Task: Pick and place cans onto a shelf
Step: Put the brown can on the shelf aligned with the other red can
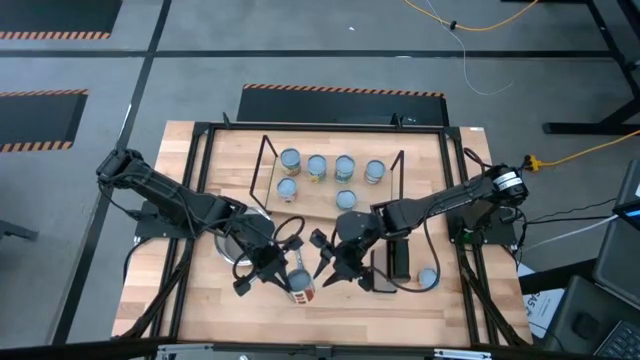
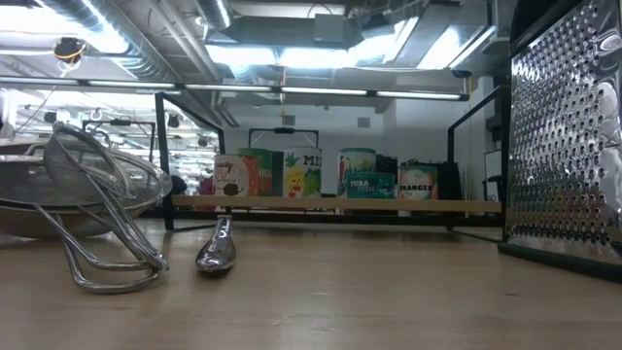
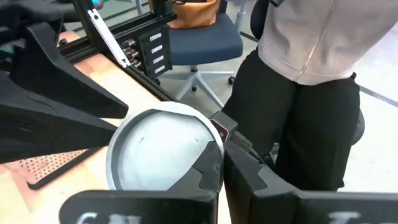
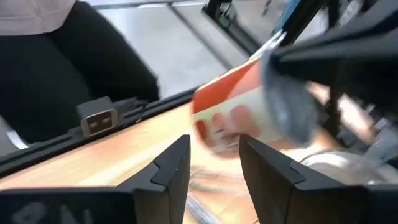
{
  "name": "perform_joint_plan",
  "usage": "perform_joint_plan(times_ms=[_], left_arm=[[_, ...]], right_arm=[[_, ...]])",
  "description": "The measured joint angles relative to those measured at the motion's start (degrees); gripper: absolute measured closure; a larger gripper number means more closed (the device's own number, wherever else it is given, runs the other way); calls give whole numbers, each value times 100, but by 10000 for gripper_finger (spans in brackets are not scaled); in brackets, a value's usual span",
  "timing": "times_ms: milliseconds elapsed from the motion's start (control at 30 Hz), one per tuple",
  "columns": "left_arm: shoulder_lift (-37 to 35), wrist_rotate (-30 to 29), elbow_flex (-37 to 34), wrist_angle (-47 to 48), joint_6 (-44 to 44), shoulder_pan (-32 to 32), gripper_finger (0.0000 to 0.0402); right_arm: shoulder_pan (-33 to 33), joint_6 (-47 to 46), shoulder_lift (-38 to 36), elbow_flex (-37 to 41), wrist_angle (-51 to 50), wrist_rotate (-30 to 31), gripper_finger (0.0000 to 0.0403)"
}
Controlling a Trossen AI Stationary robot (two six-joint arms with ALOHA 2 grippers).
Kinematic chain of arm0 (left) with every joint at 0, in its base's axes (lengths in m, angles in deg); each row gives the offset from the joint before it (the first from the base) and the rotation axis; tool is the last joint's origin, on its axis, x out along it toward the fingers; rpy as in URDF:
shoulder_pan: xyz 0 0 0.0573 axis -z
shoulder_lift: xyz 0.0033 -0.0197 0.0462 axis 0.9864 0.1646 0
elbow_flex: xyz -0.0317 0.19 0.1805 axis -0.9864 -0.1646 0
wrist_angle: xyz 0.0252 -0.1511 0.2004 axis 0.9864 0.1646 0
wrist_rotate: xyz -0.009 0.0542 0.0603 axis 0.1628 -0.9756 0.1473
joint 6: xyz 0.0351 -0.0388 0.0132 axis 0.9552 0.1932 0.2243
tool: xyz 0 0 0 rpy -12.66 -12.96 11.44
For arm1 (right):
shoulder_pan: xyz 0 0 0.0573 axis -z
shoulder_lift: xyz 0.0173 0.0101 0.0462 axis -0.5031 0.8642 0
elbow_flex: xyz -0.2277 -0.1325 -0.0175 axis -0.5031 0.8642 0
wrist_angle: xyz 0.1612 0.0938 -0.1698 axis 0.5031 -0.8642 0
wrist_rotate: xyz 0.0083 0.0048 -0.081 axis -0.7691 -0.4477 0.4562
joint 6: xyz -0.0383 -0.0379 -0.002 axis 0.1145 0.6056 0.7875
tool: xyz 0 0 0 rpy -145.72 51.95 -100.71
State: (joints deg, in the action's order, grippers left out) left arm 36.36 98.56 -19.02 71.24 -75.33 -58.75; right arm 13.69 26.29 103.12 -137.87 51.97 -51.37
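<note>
You have six cans on the shelf (image 1: 390, 192); your left gripper (image 1: 285, 275) grasps a red-labelled can (image 1: 298, 283), right gripper (image 1: 327, 262) released beside it, one tin (image 1: 427, 277) waiting lower right.

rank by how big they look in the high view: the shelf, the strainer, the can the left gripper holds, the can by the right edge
1. the shelf
2. the strainer, partly hidden under the left arm
3. the held can in the left gripper and the lone can look about alike; not ranked.
</note>
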Motion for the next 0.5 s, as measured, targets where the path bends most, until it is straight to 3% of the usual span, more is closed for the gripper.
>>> perform_joint_plan(times_ms=[233, 500], left_arm=[[218, -180, 10, 24, 41, -75, 400], [984, -501, 4, -59, 49, -481, 400]], right_arm=[[0, -301, -353, 2, -1240, 33, 260], [0, -259, -940, -2, -2597, 110, 260]])
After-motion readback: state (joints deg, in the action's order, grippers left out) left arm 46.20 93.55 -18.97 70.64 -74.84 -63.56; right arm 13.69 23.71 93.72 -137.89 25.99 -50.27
